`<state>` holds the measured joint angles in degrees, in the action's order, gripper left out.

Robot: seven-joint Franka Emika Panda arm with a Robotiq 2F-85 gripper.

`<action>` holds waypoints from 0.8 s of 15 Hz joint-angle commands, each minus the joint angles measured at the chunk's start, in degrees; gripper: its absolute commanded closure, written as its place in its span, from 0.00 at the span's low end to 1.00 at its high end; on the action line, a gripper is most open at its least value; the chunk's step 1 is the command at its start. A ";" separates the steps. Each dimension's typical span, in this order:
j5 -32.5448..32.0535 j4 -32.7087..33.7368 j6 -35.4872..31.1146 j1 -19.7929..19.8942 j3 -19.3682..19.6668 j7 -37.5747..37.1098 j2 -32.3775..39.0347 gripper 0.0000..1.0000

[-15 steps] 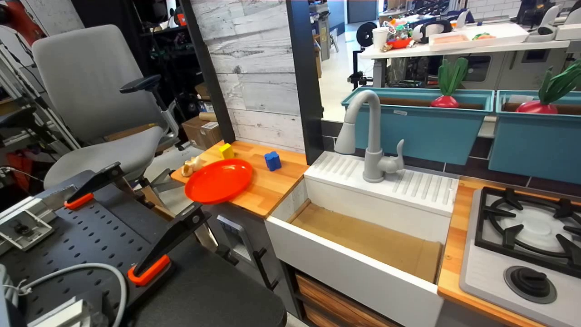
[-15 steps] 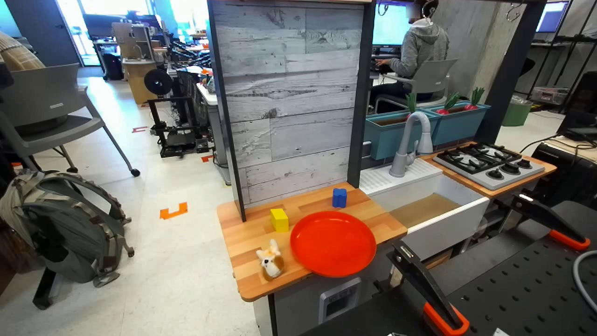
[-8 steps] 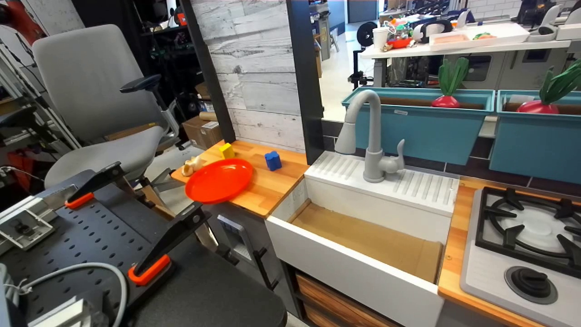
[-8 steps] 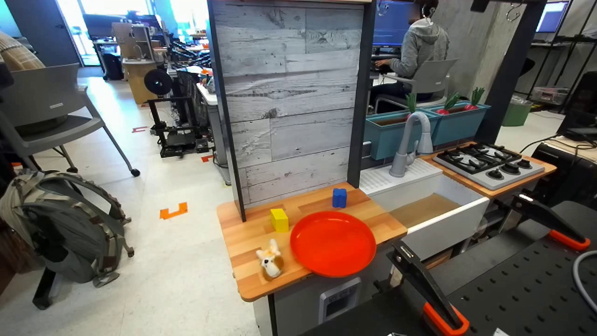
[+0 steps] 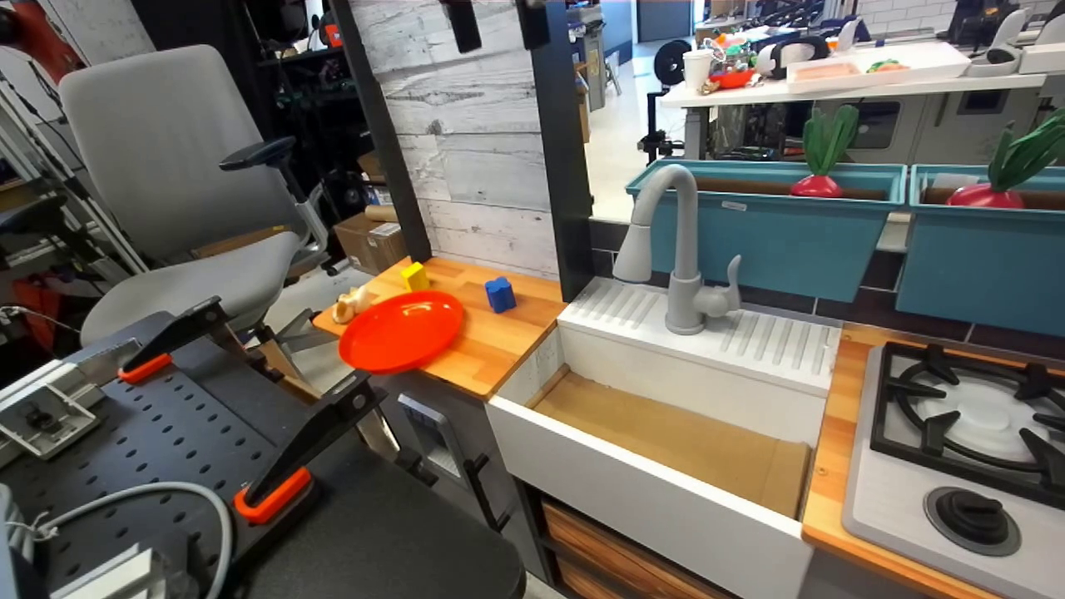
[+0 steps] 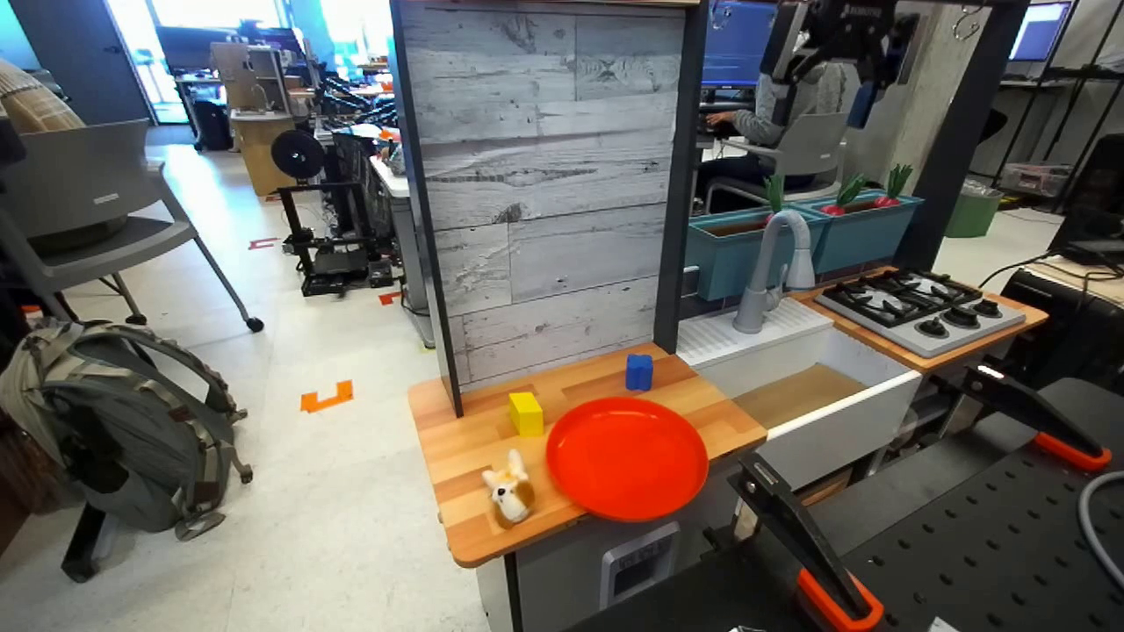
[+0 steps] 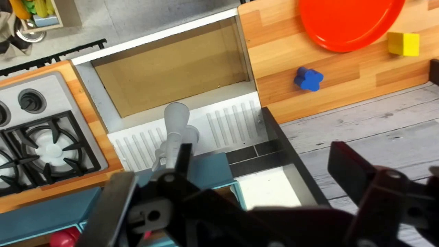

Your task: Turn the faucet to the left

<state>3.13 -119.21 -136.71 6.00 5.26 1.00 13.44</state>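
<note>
tapnerd: ok so the biggest thing here is that whitewashed wood-look panel [image 6: 544, 193], right? standing up behind the wooden counter [image 5: 491, 353].

benchrat: yep, and right beside that counter is the white sink [image 5: 649, 507]. two teal planters [image 5: 774, 249] line the back, and past the sink's other end there's the grey stovetop [image 5: 903, 482], set on more wood.

tapnerd: where's the gripper [image 6: 823, 110], and what are its fingers [image 7: 348, 168] doing?

benchrat: way up at the top of both exterior views. they're spread wide, big gap between them, and the wrist view agrees, with one showing on each side of the gap.

tapnerd: and the faucet [image 5: 686, 249]?

benchrat: grey one with the tall arched spout, upright on the sink's back ledge [image 5: 620, 304], ribbed patches on both sides of its base, a planter close behind. in an exterior view its spout head [image 5: 634, 254] hangs left of the base and the handle [image 5: 733, 287] sticks out to the right. gripper's higher up and well apart from it.

tapnerd: smaller stuff?

benchrat: red plate [image 6: 627, 458] on the counter, its edge poking out over the front. a few red-and-green veggies [image 5: 818, 185] stick up out of the planters. then a little white-and-brown animal toy [image 6: 509, 493] and a yellow block [image 6: 526, 414], both near the plate, and last a blue flower-shaped block [image 7: 309, 79], closer to the sink than the yellow one.
</note>
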 commanded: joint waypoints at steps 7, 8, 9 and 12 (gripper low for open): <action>-0.14 21.10 6.72 4.37 0.66 1.65 21.75 0.00; -0.26 22.40 7.40 4.61 0.68 1.70 23.05 0.00; -0.39 23.73 8.10 4.76 0.80 1.48 24.36 0.00; -0.35 27.48 10.07 5.26 0.96 1.29 27.81 0.00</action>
<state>3.38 -97.30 -130.10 10.64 6.05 2.15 37.40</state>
